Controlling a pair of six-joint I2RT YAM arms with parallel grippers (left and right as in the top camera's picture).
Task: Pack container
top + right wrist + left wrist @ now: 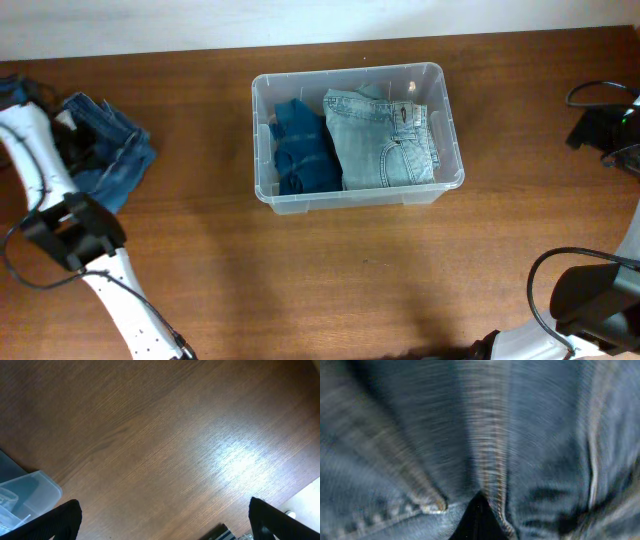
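The clear plastic container (pixel 350 201) stands at the middle back of the table. It holds a folded dark teal garment (pixel 300 150) on the left and folded light blue jeans (pixel 385 140) on the right. A loose pile of blue denim (pixel 112 150) lies on the table at the far left. My left gripper (pixel 72 140) is down in that pile. The left wrist view is filled with blurred denim (pixel 485 435), and the dark fingertips show at the bottom middle. My right gripper (pixel 165 527) is open and empty over bare wood. A corner of the container (pixel 35 487) shows at its left.
My right gripper and its black cables hang over the right edge of the table. The right arm's base (pixel 600 300) is at the bottom right. The table's edge and a pale floor (pixel 307 497) show in the right wrist view.
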